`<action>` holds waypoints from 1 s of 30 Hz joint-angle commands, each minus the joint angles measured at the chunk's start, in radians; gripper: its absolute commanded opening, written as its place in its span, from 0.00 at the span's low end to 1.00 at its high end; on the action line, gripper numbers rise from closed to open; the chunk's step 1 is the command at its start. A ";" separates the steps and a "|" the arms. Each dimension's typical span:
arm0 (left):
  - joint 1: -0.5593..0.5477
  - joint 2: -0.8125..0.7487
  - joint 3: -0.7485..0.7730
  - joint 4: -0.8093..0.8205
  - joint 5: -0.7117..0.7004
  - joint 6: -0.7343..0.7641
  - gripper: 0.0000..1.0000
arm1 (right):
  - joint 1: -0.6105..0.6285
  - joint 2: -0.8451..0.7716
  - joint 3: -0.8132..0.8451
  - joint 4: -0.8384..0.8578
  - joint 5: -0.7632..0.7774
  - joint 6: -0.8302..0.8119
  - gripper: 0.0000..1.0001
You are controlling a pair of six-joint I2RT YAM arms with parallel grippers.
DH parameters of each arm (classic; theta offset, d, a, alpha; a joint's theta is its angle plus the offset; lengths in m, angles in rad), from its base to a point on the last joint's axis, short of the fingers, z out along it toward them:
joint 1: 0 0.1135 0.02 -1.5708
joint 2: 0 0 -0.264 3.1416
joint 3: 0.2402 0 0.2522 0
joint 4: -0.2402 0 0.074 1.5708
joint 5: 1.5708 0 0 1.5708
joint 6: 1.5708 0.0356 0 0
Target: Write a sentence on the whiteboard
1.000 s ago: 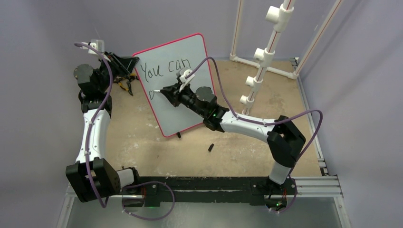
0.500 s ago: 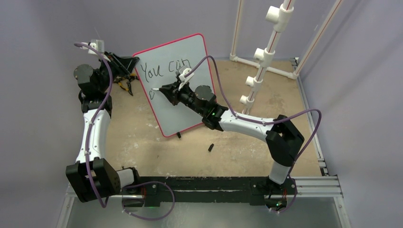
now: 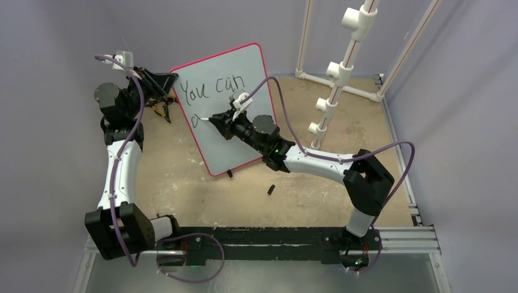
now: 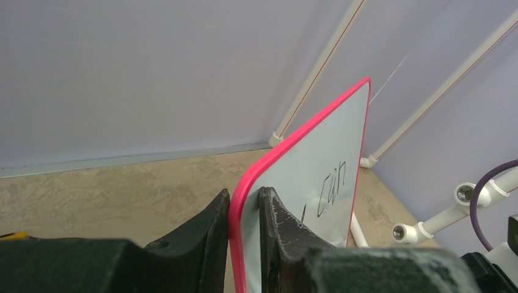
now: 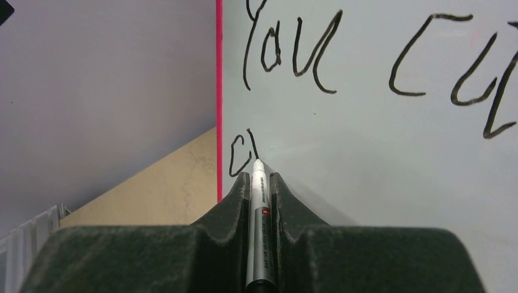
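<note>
– On the tan table (image 3: 177, 183), how is the whiteboard (image 3: 244, 61) kept in place?
– It is stood upright on small black feet. Its pink edge is pinched between the fingers of the left gripper (image 4: 245, 201), which are closed down to the thickness of the board.
– What is held by the right gripper (image 5: 259, 183)?
– A silver marker (image 5: 258, 210) is clamped tightly between its fingers. The white tip is laid against the board near the pink rim.
– How much of the sentence (image 5: 293, 52) can be read?
– "You can" is written across the upper line. Below it only a rounded letter and one further stroke are seen, and the tip is set at the foot of that stroke.
– Is anything else seen?
– A small black piece (image 3: 270, 190) is left lying on the table, apart from the board. A white pipe frame (image 3: 333, 91) is stood to the right.
</note>
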State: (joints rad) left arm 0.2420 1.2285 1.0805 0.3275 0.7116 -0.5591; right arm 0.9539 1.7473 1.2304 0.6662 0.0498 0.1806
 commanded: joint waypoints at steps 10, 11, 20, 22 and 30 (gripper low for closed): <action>0.004 -0.006 -0.016 0.010 0.013 -0.008 0.19 | -0.007 -0.062 -0.089 0.033 0.045 0.013 0.00; 0.005 -0.006 -0.016 0.010 0.014 -0.008 0.19 | -0.007 -0.060 -0.085 0.037 0.052 0.013 0.00; 0.006 -0.004 -0.015 0.013 0.015 -0.010 0.19 | -0.007 -0.063 -0.047 0.099 0.078 0.024 0.00; 0.006 -0.004 -0.016 0.013 0.016 -0.010 0.19 | -0.007 -0.060 -0.033 0.102 0.076 0.023 0.00; 0.006 -0.004 -0.016 0.015 0.019 -0.011 0.19 | -0.010 -0.037 0.011 0.100 0.094 0.008 0.00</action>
State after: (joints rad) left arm 0.2420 1.2285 1.0805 0.3336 0.7223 -0.5655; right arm 0.9501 1.7138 1.1862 0.7200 0.1085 0.2012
